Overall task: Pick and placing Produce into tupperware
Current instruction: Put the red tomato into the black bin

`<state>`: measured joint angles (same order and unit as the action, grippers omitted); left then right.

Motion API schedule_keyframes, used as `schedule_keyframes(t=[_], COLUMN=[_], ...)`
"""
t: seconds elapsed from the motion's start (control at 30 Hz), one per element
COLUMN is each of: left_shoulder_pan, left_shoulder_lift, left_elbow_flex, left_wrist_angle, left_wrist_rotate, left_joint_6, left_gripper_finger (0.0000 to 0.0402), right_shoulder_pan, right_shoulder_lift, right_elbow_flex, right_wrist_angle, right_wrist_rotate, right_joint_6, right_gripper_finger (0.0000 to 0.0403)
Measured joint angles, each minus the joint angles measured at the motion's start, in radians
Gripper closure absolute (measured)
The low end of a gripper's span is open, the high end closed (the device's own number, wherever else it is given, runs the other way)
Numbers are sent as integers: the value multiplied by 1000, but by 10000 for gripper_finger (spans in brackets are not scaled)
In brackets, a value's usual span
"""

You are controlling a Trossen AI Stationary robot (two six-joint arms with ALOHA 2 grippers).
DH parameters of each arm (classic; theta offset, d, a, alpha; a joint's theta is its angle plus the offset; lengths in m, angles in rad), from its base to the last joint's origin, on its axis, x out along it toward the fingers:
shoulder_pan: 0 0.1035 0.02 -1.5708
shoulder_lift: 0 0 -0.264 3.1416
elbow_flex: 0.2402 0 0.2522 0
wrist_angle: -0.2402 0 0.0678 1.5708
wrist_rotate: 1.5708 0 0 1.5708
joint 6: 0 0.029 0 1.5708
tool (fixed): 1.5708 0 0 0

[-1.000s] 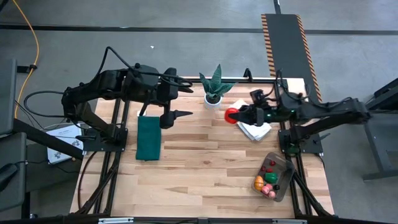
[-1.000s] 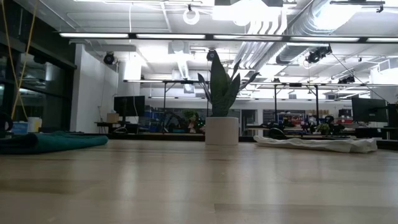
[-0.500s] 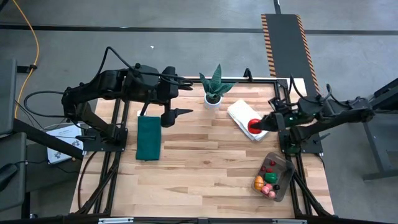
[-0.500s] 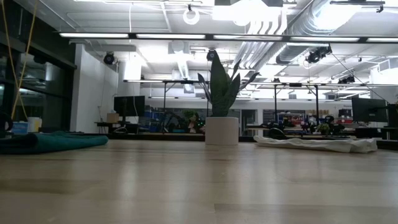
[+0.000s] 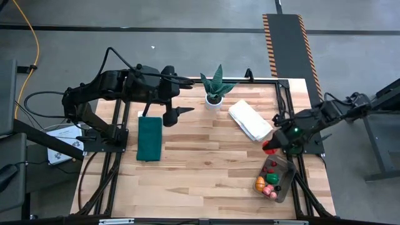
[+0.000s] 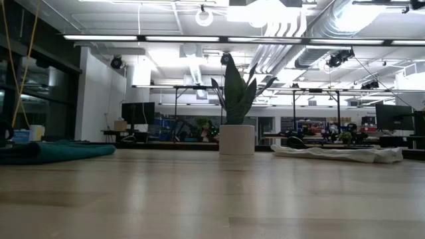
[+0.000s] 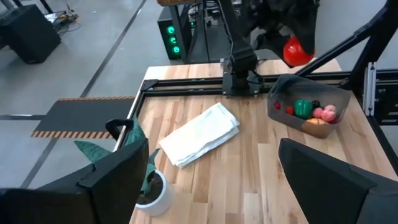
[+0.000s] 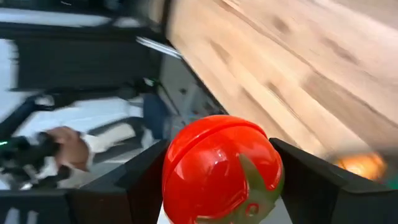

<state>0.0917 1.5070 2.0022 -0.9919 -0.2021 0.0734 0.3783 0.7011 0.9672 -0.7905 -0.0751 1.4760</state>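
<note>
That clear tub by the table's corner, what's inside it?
The tub holds a green piece, pink ones, an orange one and small dark red berries. Anything beneath them is hidden. The right end effector carries a red tomato above it.

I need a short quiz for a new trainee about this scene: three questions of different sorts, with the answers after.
1. True or false: the right pincer holds a red tomato.
2. What lies between the potted plant and the tupperware?
A. green mat
B. white cloth
C. nothing
3. Fill in: the left pincer hangs open above the bare table, near the green ____.

Key:
1. True; its fingers are shut on it, near the tupperware.
2. B, the white cloth.
3. mat.
</note>
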Motion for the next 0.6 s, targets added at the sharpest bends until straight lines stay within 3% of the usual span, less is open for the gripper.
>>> schedule_keyframes(t=[0.6], left_shoulder_pan=[0], left_shoulder_lift=[0], left_elbow_flex=[0], left_wrist_angle=[0], left_wrist_rotate=[-2], left_joint_6=[0], left_gripper_finger=[53], right_shoulder_pan=[116], right_shoulder_lift=[11], right_elbow_flex=[0], right_wrist_angle=[-345], right_wrist_rotate=[-45], right_joint_6=[260], right_gripper_finger=[149])
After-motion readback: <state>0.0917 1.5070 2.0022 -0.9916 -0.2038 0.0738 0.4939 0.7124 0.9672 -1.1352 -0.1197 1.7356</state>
